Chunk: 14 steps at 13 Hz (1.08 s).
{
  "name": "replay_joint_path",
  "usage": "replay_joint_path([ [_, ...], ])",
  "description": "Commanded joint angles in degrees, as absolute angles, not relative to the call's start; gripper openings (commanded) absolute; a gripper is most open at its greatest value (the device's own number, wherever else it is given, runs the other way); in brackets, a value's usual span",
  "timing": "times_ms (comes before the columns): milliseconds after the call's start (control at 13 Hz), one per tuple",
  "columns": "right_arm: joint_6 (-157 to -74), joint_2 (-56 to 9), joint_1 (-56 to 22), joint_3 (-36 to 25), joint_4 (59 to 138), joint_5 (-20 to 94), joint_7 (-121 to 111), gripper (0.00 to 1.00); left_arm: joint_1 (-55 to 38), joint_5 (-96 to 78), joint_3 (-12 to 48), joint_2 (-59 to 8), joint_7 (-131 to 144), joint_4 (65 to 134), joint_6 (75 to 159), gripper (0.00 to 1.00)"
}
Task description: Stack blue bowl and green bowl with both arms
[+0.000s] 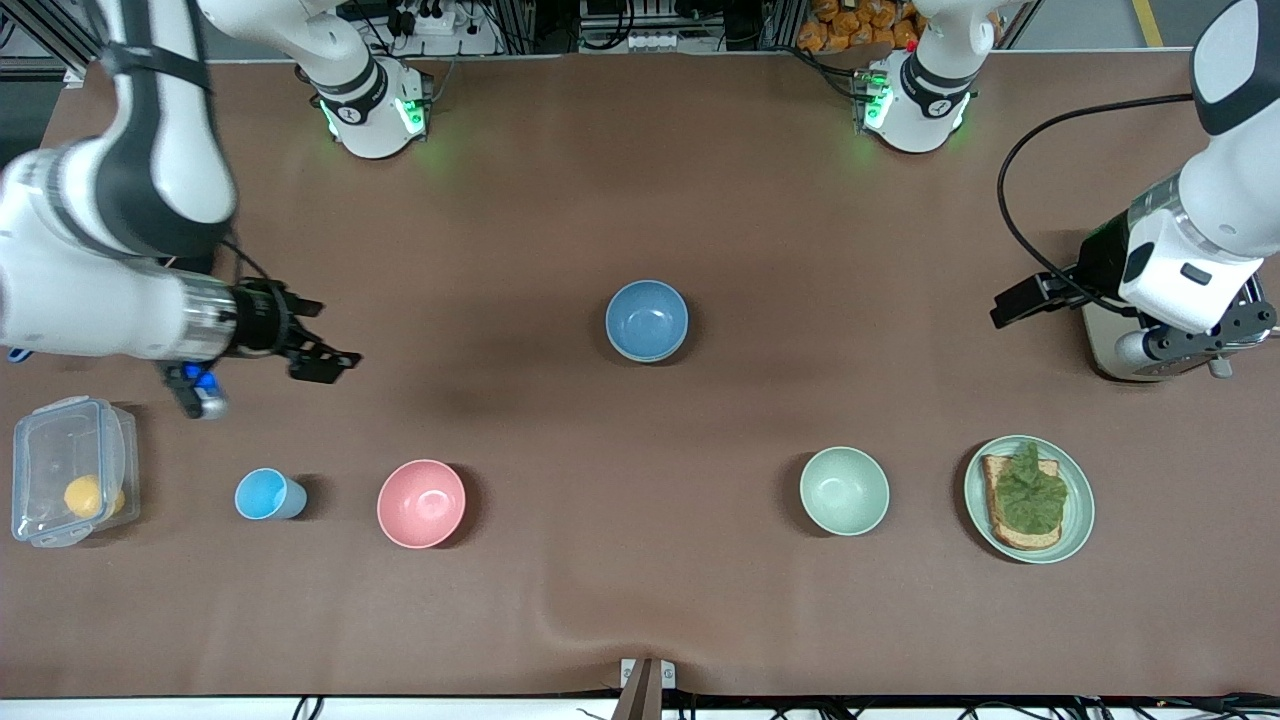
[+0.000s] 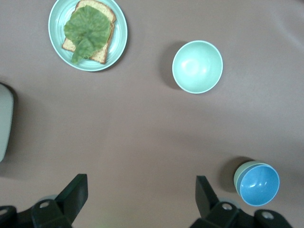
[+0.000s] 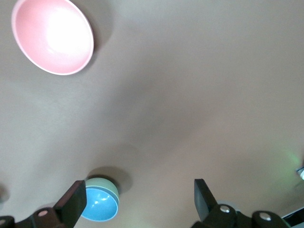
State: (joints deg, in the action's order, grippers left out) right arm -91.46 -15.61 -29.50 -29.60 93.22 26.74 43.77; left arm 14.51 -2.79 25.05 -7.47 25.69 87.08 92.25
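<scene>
The blue bowl (image 1: 647, 318) sits at the middle of the table, nested inside the green bowl. The green bowl is almost hidden in the front view. Its pale wall shows under the blue bowl in the left wrist view (image 2: 239, 173) and the right wrist view (image 3: 102, 183). The blue bowl also shows in those views (image 2: 259, 184) (image 3: 99, 205). My left gripper (image 1: 1020, 300) (image 2: 140, 185) is open and empty in the air at the left arm's end. My right gripper (image 1: 338, 332) (image 3: 138, 190) is open and empty in the air at the right arm's end.
A mint-green bowl (image 1: 844, 490) and a pale green plate with toast and lettuce (image 1: 1075, 520) lie nearer the front camera. So do a pink bowl (image 1: 421, 503), a light-blue cup (image 1: 265, 494) and a clear lidded box (image 1: 70, 485). A metal appliance (image 1: 1110, 350) stands under the left arm.
</scene>
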Motion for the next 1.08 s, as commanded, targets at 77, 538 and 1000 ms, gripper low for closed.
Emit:
replay_joint_path([
  [77,-89.56,-10.47,-19.03,-22.62,92.9,22.68,32.74,1.0,14.41,-1.67,21.63,-1.85,17.35,88.15,88.78,1.0],
  [538,-89.91,-1.77,-10.57,-13.55,92.99,8.27,20.13,1.0,4.59,-1.76,5.92,2.19,3.0,88.77,86.66,1.0],
  [1000,-91.05,2.1,-3.7,-8.44,92.72,7.47,9.67,1.0,-3.76,-1.85,-4.21,3.78,-1.84,89.91,86.4,1.0],
])
